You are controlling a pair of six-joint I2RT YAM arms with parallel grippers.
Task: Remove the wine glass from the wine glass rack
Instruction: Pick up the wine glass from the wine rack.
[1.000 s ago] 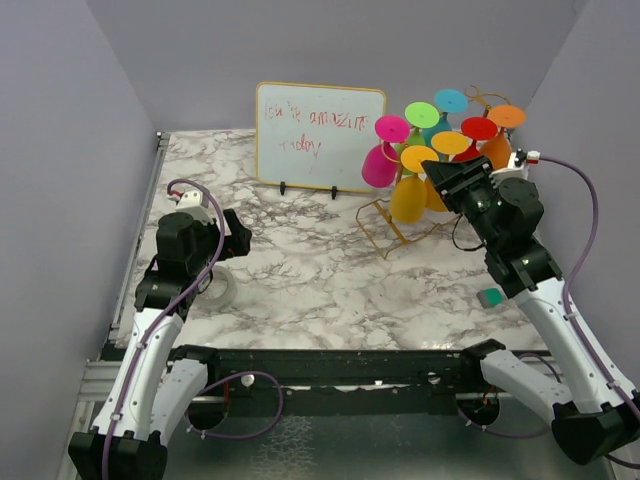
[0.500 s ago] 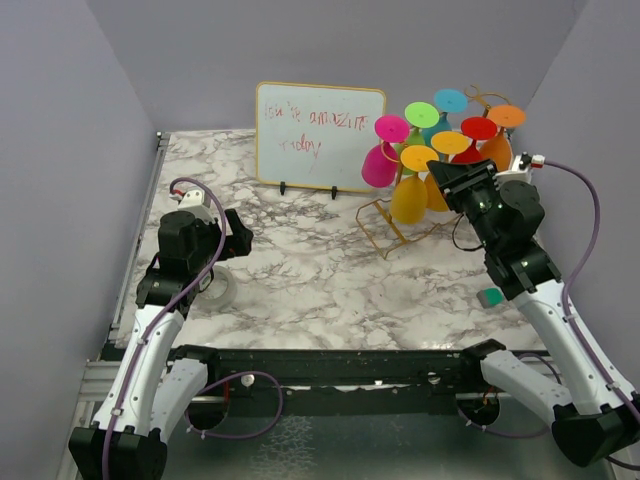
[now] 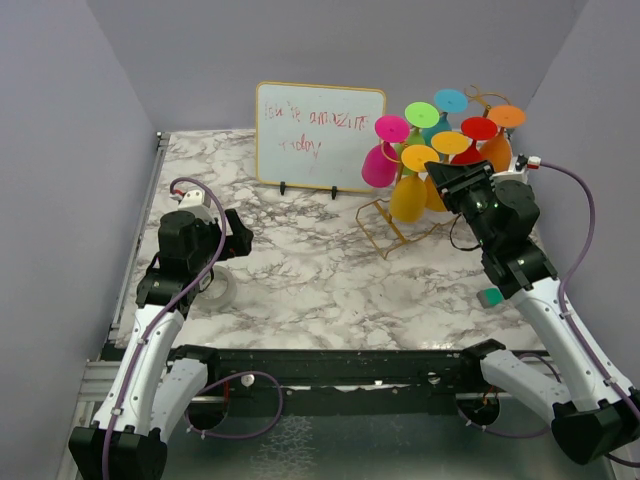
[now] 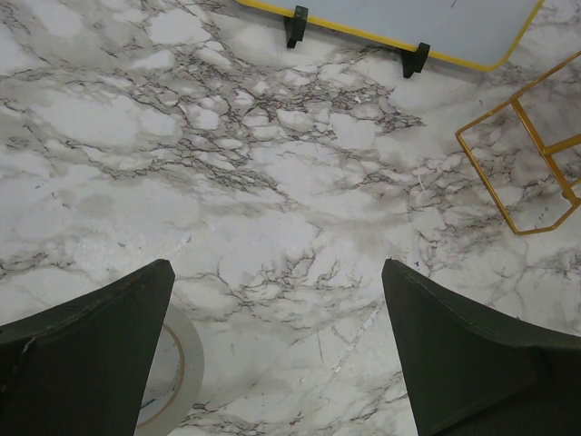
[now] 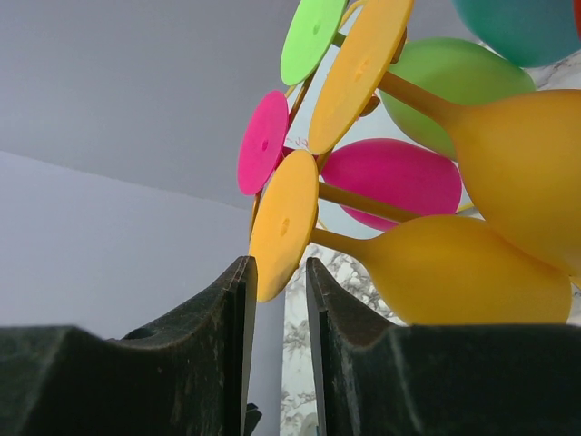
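The gold wire wine glass rack [image 3: 385, 235] stands at the back right and holds several coloured glasses hung upside down and slanted. Part of its base shows in the left wrist view [image 4: 508, 173]. The nearest yellow wine glass [image 3: 408, 200] hangs at the rack's front. My right gripper [image 3: 437, 170] is at that glass's foot. In the right wrist view the jaws [image 5: 280, 263] stand a narrow gap apart, and the lower rim of the yellow foot [image 5: 283, 222] dips between the fingertips. My left gripper [image 3: 243, 232] is wide open and empty over the marble [image 4: 277, 282].
A white dry-erase board [image 3: 320, 135] with red writing stands at the back centre, left of the rack. A roll of tape [image 3: 220, 288] lies under the left arm and shows in the left wrist view [image 4: 177, 363]. A small green thing [image 3: 489, 297] lies near the right arm.
My right gripper has closed a little at the yellow glass's foot. The left arm has not moved.
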